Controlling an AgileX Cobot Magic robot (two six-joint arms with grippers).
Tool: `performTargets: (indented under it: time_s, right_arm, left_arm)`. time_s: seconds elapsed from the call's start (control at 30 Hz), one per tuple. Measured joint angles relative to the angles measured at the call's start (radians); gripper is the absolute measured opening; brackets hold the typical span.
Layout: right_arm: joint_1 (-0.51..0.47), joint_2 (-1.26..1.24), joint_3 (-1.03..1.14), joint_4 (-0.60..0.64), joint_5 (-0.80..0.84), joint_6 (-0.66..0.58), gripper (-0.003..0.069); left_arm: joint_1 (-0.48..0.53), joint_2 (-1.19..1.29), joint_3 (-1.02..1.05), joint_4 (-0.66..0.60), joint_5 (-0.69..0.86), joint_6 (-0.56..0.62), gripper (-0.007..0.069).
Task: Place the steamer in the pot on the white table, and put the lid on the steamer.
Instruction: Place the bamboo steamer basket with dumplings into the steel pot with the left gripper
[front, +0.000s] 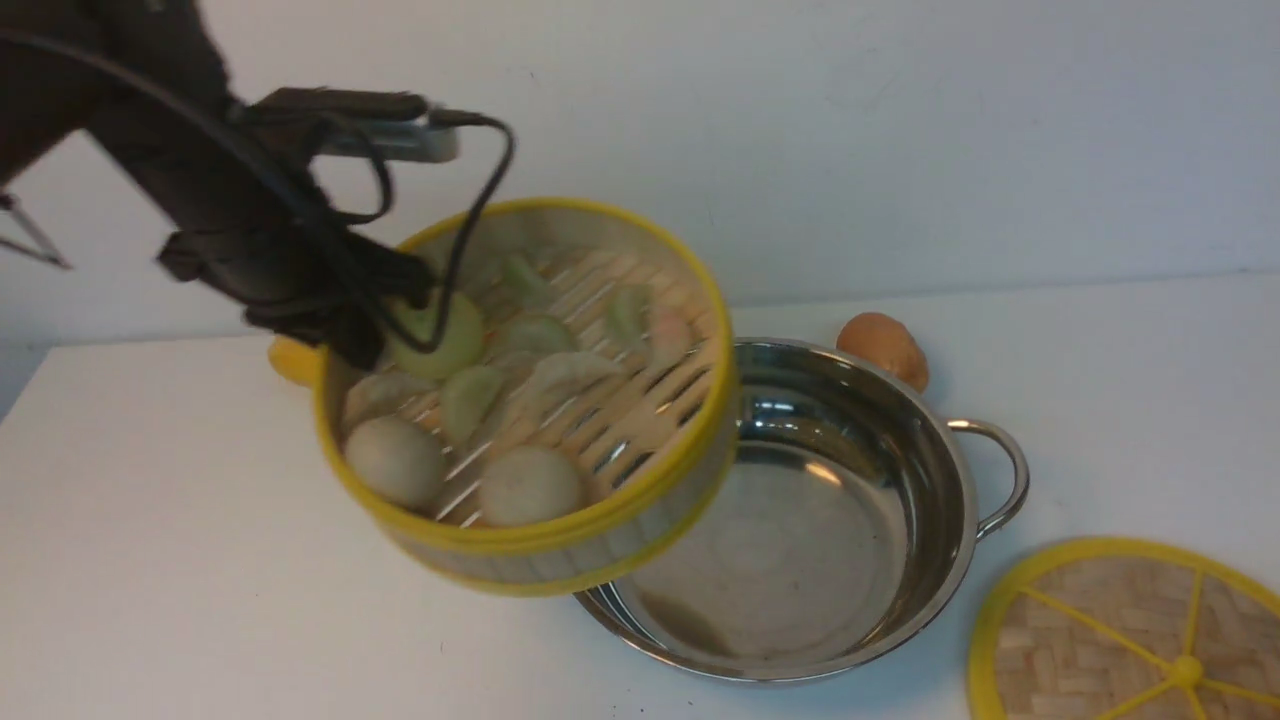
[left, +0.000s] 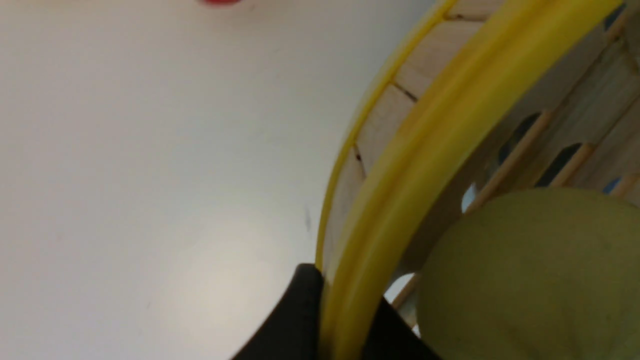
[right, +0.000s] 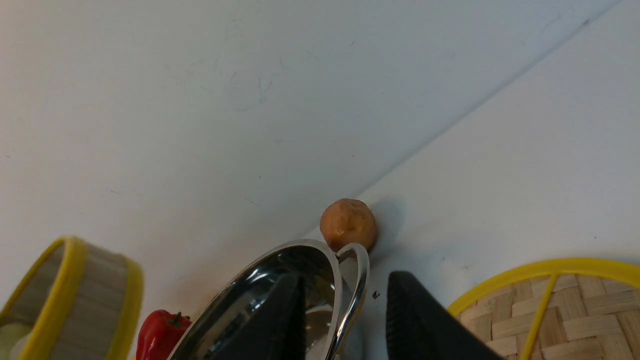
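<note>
The steamer, a yellow-rimmed bamboo basket holding dumplings and buns, hangs tilted in the air over the left edge of the pot. My left gripper is shut on its far-left rim. In the left wrist view the two black fingers pinch the steamer's yellow rim, at my left gripper. The shiny pot stands empty on the white table. The lid lies flat at the front right. My right gripper is part open, away from the pot.
A brown potato-like ball lies behind the pot near the wall. A yellow item peeks out behind the steamer. A red pepper shows beside the pot. A white wall closes the table's far edge.
</note>
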Motion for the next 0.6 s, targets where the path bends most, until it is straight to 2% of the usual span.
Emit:
performTargets:
  time_s: [0.13, 0.27, 0.6]
  right_arm:
    - [0.0, 0.0, 0.0, 0.0, 0.003, 0.0, 0.0244]
    - [0.0, 0.0, 0.0, 0.0, 0.003, 0.0, 0.0244]
    - [0.0, 0.0, 0.0, 0.003, 0.003, 0.0, 0.0244]
  left_arm:
    - [-0.097, 0.155, -0.197, 0.011, 0.0, -0.026, 0.0023]
    - [-0.145, 0.25, -0.3, 0.003, 0.0, -0.044, 0.0023]
    - [-0.187, 0.354, -0.319, 0.01, 0.006, -0.048, 0.0023]
